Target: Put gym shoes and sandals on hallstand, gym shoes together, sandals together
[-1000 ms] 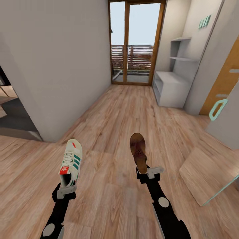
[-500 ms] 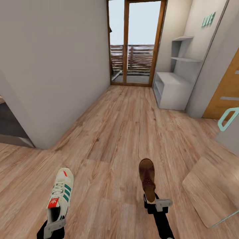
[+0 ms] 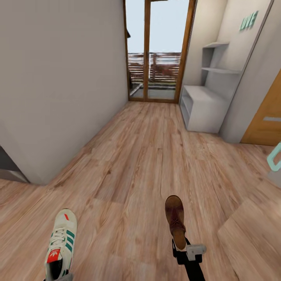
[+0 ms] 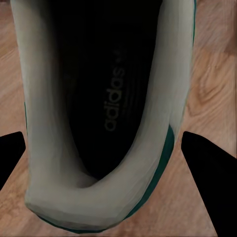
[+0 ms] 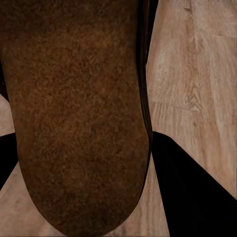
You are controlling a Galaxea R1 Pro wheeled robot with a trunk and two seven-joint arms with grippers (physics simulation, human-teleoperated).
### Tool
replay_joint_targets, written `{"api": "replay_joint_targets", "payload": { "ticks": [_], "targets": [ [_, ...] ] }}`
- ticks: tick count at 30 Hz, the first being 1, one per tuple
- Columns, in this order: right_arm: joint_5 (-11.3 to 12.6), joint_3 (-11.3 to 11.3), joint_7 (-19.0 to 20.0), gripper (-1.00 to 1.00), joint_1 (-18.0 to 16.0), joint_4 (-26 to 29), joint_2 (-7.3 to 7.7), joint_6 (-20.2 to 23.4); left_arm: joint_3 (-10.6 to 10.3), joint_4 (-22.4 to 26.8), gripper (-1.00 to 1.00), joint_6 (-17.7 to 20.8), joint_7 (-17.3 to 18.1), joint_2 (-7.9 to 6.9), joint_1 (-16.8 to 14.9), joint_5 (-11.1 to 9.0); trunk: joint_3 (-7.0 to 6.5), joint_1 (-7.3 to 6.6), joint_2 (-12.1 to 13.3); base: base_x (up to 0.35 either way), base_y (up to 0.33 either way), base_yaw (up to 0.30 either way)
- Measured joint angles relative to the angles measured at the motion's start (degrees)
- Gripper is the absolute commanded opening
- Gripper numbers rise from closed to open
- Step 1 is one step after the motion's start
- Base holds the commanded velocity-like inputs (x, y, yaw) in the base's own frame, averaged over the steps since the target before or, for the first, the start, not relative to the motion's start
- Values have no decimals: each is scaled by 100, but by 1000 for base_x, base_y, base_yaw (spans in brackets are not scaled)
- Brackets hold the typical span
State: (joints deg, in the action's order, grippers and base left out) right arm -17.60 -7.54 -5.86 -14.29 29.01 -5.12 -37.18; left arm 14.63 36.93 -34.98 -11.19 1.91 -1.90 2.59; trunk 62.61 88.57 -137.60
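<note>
A cream gym shoe (image 3: 60, 246) with green stripes hangs above the corridor floor (image 3: 132, 164) at the lower left of the head view. In the left wrist view, my left gripper (image 4: 106, 163) is shut on the heel of this gym shoe (image 4: 98, 98), with a black finger (image 4: 210, 173) on each side. My right gripper (image 3: 186, 251) is shut on the heel end of a dark brown sandal (image 3: 175, 220), toe pointing ahead. In the right wrist view, this sandal's footbed (image 5: 79, 123) sits between the right gripper's fingers (image 5: 190, 192). The pale-grey hallstand (image 3: 201, 105) stands far ahead on the right.
A wood-framed glass door (image 3: 160, 50) closes the corridor's far end. A grey wall (image 3: 58, 78) runs along the left, its corner near the lower left. On the right are a wooden door (image 3: 267, 125), a teal handle (image 3: 275, 158) and a wood-grain panel (image 3: 253, 238).
The head view has advanced down the corridor and shifted, so both held shoes sit lower in the picture and the left arm has dropped below the frame. Both grippers keep their hold.
</note>
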Motion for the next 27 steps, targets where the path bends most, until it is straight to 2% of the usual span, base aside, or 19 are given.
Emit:
{"api": "replay_joint_targets", "payload": {
  "ticks": [14, 27],
  "targets": [
    [0, -8, 16, -100, 0, -21, -2, 16, 9, 64, -100, -125, -2, -20, 9, -7, 0, 0, 0, 340, -12, 0],
    [1, -6, 13, -100, 0, -25, -1, 16, 12, 97, -100, -140, -6, -16, 43, -10, 0, 0, 0, 328, 110, 0]
  ]
}}
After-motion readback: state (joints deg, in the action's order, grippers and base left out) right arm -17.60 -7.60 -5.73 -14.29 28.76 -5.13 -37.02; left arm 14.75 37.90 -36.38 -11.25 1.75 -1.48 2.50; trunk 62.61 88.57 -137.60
